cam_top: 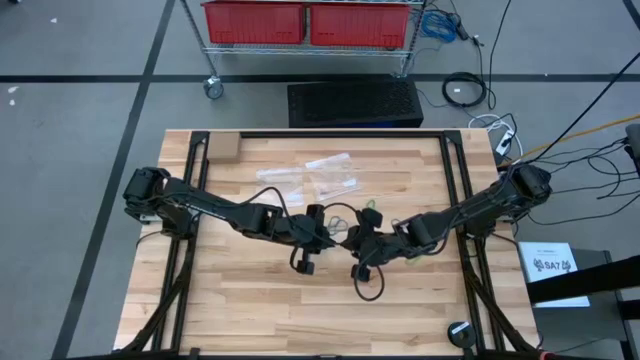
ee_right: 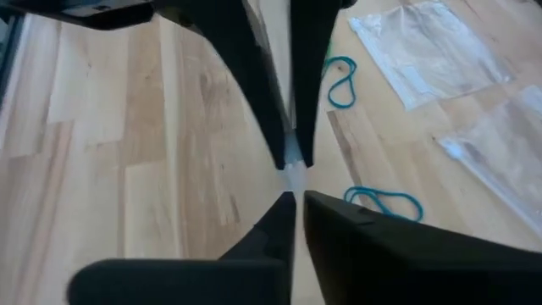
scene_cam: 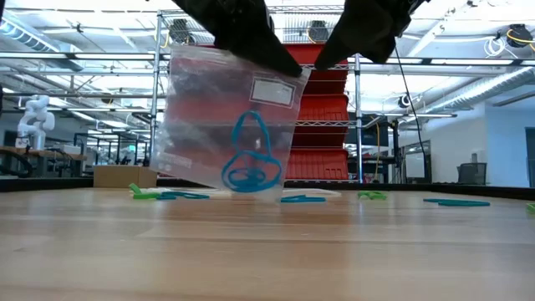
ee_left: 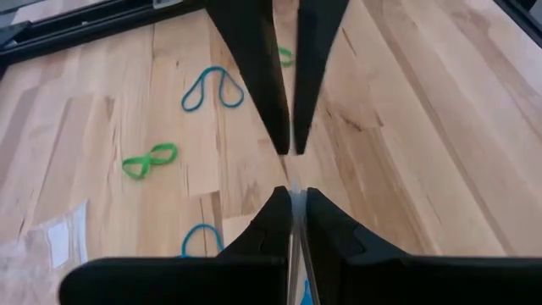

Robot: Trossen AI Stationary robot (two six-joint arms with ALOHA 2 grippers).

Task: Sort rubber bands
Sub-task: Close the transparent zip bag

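Nearest, bare wooden table [scene_cam: 267, 259], plank top running level across the low view.

Above its middle, a clear zip bag [scene_cam: 209, 109] hanging tilted, lower edge just over the wood, a white label patch near the top. Inside the bag, several blue rubber bands [scene_cam: 249, 159], one looped upright, the others bunched at the bottom.

Pinched along the top edge by both claws. Left gripper [ee_left: 294, 196] clamped tight on the thin clear film, fingers pressed together with only the film between them. Right gripper [ee_right: 296, 196] facing it tip to tip on the same edge, fingers nearly together, a sliver of film showing between. From above, the two arms meeting at the table's centre, left gripper [cam_top: 322, 236] and right gripper [cam_top: 362, 242] just beside each other.

On the wood below and around the bag, loose rubber bands lying flat: a green figure-eight band [ee_left: 150, 160], a blue band [ee_left: 212, 87] beyond it, another blue one [ee_left: 201, 240] partly behind the left fingers, two teal bands [ee_right: 385, 202] [ee_right: 341, 80] on the right arm's side. In the low view, more spread in a row behind the bag: green [scene_cam: 144, 194] at the left, teal [scene_cam: 303, 199] near the middle, teal [scene_cam: 460, 201] far to the right.

Farther back, flat empty clear bags [cam_top: 325, 175] lying on the table, well apart from the held bag.

At the far left corner, a small cardboard box [scene_cam: 124, 176].

Beyond the table, a wire shelf with red bins [cam_top: 310, 22].
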